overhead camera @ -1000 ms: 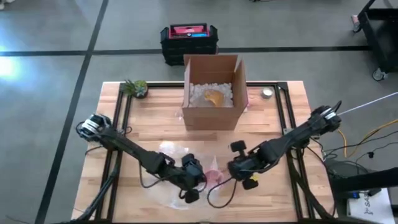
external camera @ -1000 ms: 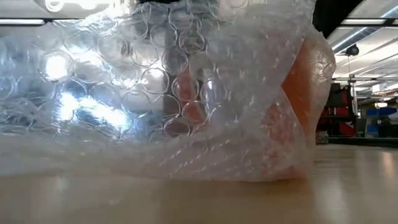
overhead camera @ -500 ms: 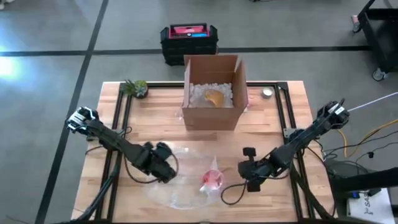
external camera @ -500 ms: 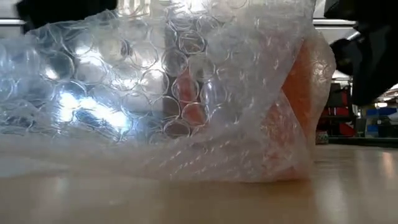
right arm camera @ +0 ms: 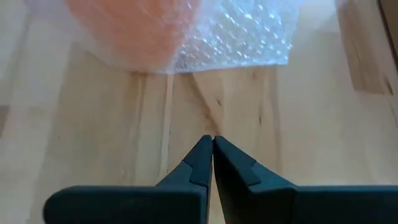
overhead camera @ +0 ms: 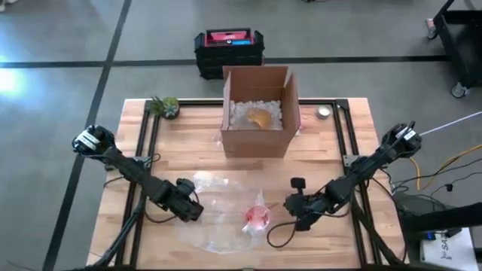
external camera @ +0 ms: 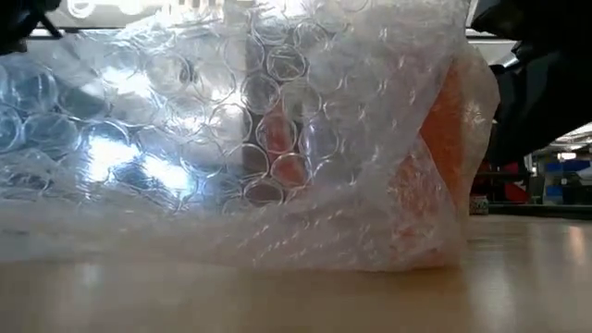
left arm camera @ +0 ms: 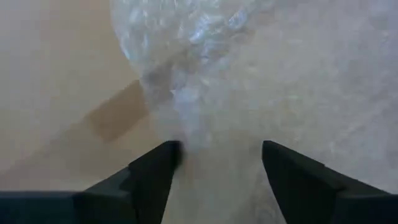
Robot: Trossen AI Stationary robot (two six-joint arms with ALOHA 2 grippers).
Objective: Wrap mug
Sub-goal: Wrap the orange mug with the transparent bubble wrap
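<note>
We record one pink-orange mug (overhead camera: 256, 217), partly swathed in a clear sheet of bubble wrap (overhead camera: 218, 213), standing near the front middle of the pale wooden surface (overhead camera: 343, 143); left end effector (overhead camera: 190, 208) at the sheet's left edge, fingers (left arm camera: 152, 174) spread wide, holding nothing; right end effector (overhead camera: 295, 213) just right of the mug, fingers (right arm camera: 202, 163) pressed together, holding nothing; open brown cardboard box (overhead camera: 257, 112) with white packing fill well behind; small green potted plant (overhead camera: 164, 106) at the back left.
</note>
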